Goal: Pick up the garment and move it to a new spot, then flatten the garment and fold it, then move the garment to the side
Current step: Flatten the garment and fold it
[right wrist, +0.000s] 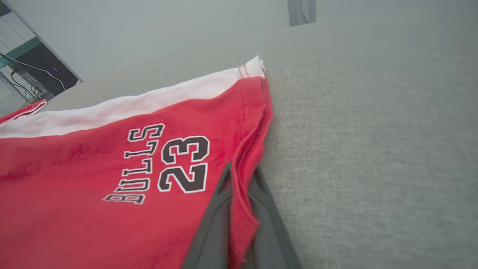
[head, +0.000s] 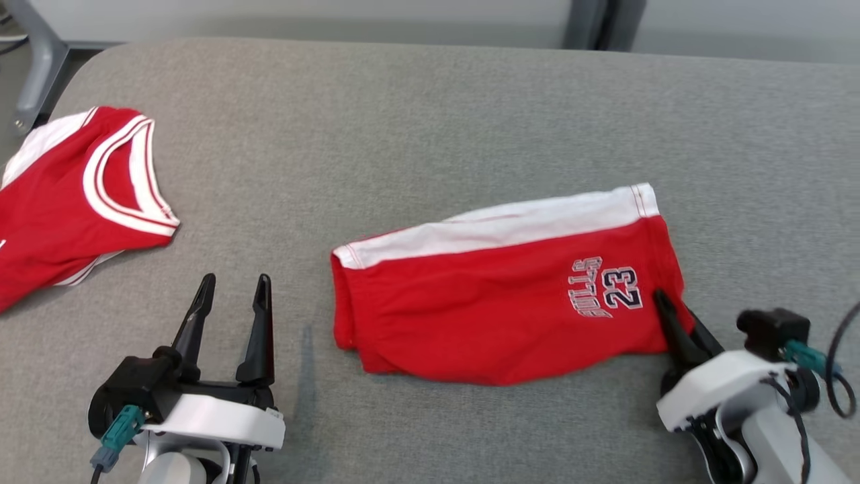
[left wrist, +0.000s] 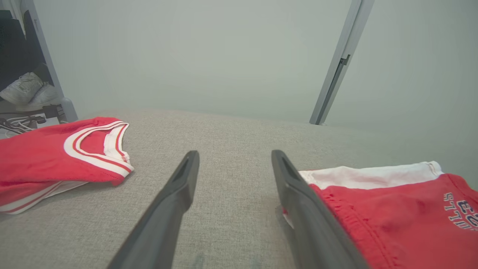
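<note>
Red shorts lie leftward from your right gripper, which is clenched on a fold of their hem edge. Their long axis runs across toward your left gripper, which is spread, holds nothing and sits near the other end.

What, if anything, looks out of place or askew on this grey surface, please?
Nothing is spilled or damaged. The folded red shorts lie askew, one corner pinched in the right hand. A red jersey lies rumpled at the left.
</note>
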{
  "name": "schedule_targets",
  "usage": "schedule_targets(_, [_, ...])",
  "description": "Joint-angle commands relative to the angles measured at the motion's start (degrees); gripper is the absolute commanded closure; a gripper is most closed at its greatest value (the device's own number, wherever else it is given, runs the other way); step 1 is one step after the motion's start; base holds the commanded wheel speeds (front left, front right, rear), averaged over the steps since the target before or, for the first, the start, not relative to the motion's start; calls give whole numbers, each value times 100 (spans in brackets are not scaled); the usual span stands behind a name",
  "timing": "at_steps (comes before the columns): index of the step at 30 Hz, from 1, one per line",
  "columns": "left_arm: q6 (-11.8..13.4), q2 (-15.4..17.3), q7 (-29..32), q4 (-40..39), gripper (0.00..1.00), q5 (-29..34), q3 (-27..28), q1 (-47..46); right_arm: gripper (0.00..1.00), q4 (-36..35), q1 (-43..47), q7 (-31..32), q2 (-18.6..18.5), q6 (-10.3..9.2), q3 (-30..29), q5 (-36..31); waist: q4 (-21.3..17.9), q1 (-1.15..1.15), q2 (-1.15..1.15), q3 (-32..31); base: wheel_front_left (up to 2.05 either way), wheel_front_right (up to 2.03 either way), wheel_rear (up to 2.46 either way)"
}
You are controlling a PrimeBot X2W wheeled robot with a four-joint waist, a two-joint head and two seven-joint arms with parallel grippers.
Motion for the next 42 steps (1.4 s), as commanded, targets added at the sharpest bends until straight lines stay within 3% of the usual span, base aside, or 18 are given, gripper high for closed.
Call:
schedule_targets(1, [16,57,-7,-10,0,45,11,66,100,-117,312,-50,-47,-1,-154,34,-158,0,0,-145,0,0,0])
schedule_targets(14, [63,228,134,-109,0,47,-31,337,100,-676,1328,74,86,-1,-966,-199,-622,0,0,-494,0,0,0])
schedule_targets(25, [111,269,221,-240,0,5,-83,354,100,-1259,1411,311,193,-1,-1183,-423,-718,0,0,-498,0,0,0])
schedule_targets(30, [143,283,247,-242,0,-3,-97,342,100,-1851,1249,502,240,-1,-1025,-522,-690,0,0,-523,0,0,0])
schedule_targets(36, [166,323,274,-265,0,30,-141,274,100,-2527,942,831,387,-1,-431,-539,-557,0,0,-489,0,0,0])
schedule_targets(42, [181,287,242,-263,0,6,-194,170,100,-2533,583,978,615,-1,410,-332,-256,0,0,-417,0,0,0])
